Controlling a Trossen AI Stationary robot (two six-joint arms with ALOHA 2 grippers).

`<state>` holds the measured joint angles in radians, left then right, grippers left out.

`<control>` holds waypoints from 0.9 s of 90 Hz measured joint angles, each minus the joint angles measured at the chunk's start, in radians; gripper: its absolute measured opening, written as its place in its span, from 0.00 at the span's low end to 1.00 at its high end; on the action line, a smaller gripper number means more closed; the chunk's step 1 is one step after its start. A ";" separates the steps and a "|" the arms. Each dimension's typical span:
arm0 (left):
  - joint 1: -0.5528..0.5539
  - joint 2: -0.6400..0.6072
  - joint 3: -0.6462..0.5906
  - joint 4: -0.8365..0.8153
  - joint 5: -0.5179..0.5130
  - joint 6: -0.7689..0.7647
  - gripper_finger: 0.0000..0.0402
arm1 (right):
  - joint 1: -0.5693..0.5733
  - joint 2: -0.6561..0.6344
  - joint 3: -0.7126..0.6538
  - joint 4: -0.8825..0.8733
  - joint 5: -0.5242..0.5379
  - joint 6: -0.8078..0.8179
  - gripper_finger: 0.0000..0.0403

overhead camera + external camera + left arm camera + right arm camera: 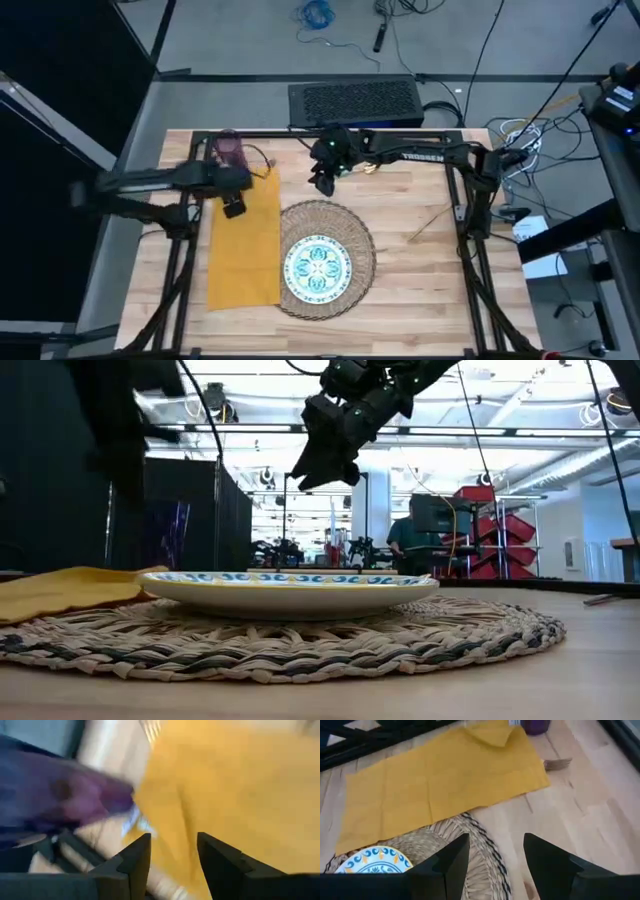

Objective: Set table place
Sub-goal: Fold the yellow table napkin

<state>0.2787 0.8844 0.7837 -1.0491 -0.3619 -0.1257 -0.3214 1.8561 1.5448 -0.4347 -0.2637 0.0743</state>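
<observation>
The round woven placemat [322, 258] lies at the table's middle front, and the white plate with the teal pattern [317, 266] rests flat on it. Left of it the mustard-yellow napkin [245, 250] is spread on the wood, its far corner folded over [492, 735]. The purple cup [230, 148] stands at the far left. My left gripper [235, 207] is open over the napkin's far part [225, 785], near the cup [65, 795]. My right gripper [322, 180] is open in the air beyond the placemat's far edge [470, 835].
A gold piece of cutlery [557, 764] lies by the napkin's far corner. A thin gold piece [430, 222] lies on bare wood right of the placemat. A black box [355, 100] sits behind the table. Black rails [470, 215] frame the top.
</observation>
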 joint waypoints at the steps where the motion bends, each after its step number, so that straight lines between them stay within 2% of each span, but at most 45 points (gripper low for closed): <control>1: 0.000 -0.021 0.000 0.000 0.003 -0.008 0.37 | 0.000 -0.001 0.000 0.002 0.000 -0.001 0.44; 9: 0.000 -0.141 -0.001 -0.012 0.012 -0.074 0.37 | -0.003 -0.006 0.000 0.000 0.000 -0.005 0.44; 20: 0.000 -0.190 -0.029 -0.009 0.131 -0.121 0.37 | -0.007 -0.007 0.000 0.005 0.000 -0.004 0.44; 28: -0.001 -0.164 -0.089 0.008 0.219 -0.132 0.37 | -0.008 -0.007 0.000 0.005 0.001 0.004 0.44; 35: -0.001 -0.112 -0.087 0.037 0.254 -0.142 0.37 | -0.007 -0.007 0.000 0.005 0.000 0.011 0.44; 49: -0.006 -0.063 -0.085 0.115 0.286 -0.320 0.37 | 0.006 -0.007 0.000 0.003 0.000 0.015 0.44; 58: -0.027 -0.036 -0.112 0.211 0.303 -0.450 0.37 | 0.009 -0.007 0.000 0.003 0.000 0.011 0.44; 81: -0.020 0.051 -0.259 0.263 0.260 -0.576 0.37 | 0.009 -0.007 0.000 0.003 0.000 -0.035 0.44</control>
<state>0.2590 0.9354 0.5246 -0.7865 -0.1022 -0.7021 -0.3120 1.8492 1.5448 -0.4316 -0.2638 0.0397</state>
